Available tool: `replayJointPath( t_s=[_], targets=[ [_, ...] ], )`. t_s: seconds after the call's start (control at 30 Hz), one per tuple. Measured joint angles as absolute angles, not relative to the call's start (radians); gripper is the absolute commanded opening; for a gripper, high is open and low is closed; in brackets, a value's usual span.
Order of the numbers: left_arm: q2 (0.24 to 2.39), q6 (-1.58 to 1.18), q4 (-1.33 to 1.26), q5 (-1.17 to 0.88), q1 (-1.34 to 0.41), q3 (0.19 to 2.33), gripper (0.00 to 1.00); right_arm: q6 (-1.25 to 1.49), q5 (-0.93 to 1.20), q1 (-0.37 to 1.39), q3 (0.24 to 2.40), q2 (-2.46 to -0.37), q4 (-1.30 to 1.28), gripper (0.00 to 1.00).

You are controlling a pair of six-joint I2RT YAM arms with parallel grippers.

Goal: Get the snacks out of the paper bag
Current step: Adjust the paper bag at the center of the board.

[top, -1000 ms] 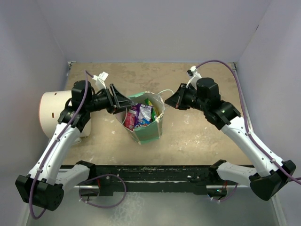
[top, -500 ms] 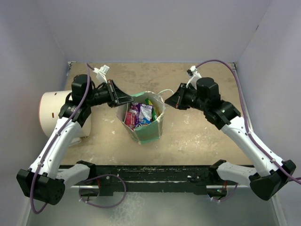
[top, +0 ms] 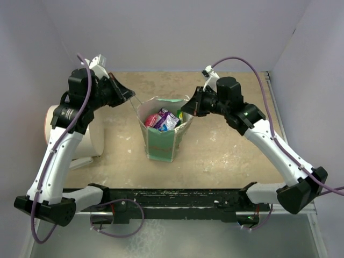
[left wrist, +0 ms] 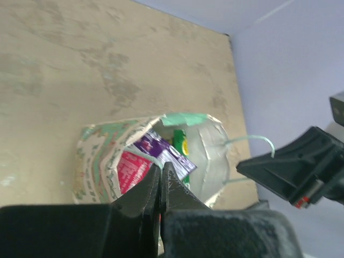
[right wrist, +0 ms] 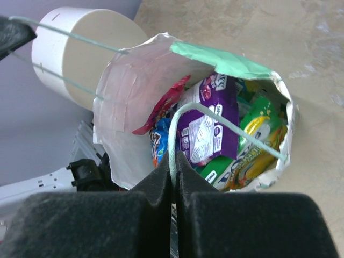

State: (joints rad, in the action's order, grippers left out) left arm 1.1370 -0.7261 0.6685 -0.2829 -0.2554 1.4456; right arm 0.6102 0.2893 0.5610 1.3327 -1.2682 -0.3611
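Observation:
The paper bag (top: 161, 144) stands upright between my two grippers, its mouth pulled wide. My left gripper (top: 130, 95) is shut on the bag's left string handle, whose strands run taut to the rim. The right gripper (top: 184, 109) is shut on the right string handle (right wrist: 226, 122). In the left wrist view the jaws (left wrist: 161, 167) are pressed together just above the bag (left wrist: 97, 156). Inside lie the snacks (top: 164, 119): a purple packet (right wrist: 209, 123), a green-yellow packet (right wrist: 258, 141), a blue wrapper (right wrist: 160, 142) and a red one (right wrist: 161, 107).
A white cylinder (top: 64, 129) lies on its side at the left, beside the left arm. Grey walls close in the mottled beige tabletop (top: 226, 156) on three sides. The arms' black base rail (top: 172, 198) runs along the near edge.
The left gripper closed on the left handle. Both arms then moved left, the left one rising, stretching the bag's mouth open.

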Motion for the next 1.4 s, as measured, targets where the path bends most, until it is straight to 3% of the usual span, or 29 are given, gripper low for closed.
replayJointPath(
  t_s=[0.23,0.43,0.97,1.27,1.33,1.4],
  targets=[
    [1.267,-0.612,0.807,-0.094,-0.234,1.649,0.00,0.573,0.404,0.600,1.408,-1.394,-0.285,0.00],
    [1.282,-0.579,0.829,-0.052,-0.196,1.691,0.00,0.524,0.447,0.664,1.455,-1.475,-0.284,0.00],
    [1.143,-0.713,0.488,-0.430,-0.191,1.406,0.00,0.523,0.445,0.780,1.241,-1.314,-0.293,0.03],
    [1.154,-0.749,0.359,-0.619,-0.191,1.343,0.00,0.541,0.215,0.776,1.261,-1.239,-0.502,0.45],
    [1.159,-0.749,0.357,-0.641,-0.191,1.343,0.00,0.520,0.164,0.776,1.290,-1.235,-0.563,0.59],
    [1.161,-0.750,0.351,-0.654,-0.191,1.339,0.00,0.497,0.117,0.776,1.318,-1.229,-0.615,0.65]
  ],
)
